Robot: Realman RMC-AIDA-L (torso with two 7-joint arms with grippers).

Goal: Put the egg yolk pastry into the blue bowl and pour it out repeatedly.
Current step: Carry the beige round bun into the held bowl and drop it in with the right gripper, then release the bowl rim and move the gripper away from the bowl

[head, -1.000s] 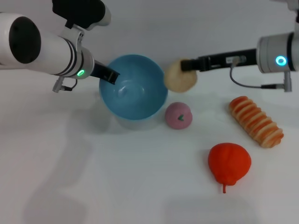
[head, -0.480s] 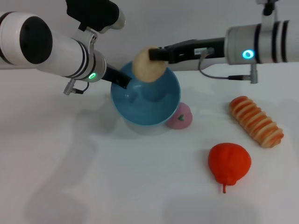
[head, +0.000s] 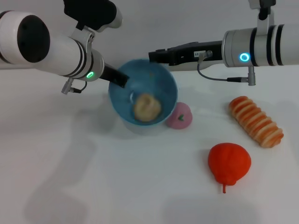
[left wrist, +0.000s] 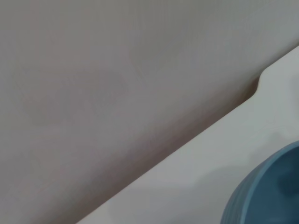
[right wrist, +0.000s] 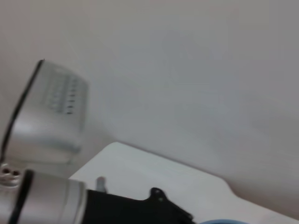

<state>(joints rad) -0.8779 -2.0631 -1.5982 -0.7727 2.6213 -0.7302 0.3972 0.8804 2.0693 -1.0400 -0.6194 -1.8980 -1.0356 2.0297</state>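
A white counter (head: 117,186) fills most of the head view; its far edge meets a pale wall (head: 196,18) along the top of the frame. Right of centre sits a pink dome (head: 180,116) with a small green mark on its side; at the right edge, slightly above the middle, lies a long ridged bread roll (head: 255,121) striped orange and cream, set on a slant from upper left to lower right; below and to its left, in the lower right, rests a bright red-orange rounded fruit (head: 229,163), its thin stem pointing towards the bottom edge; all three stand well apart.
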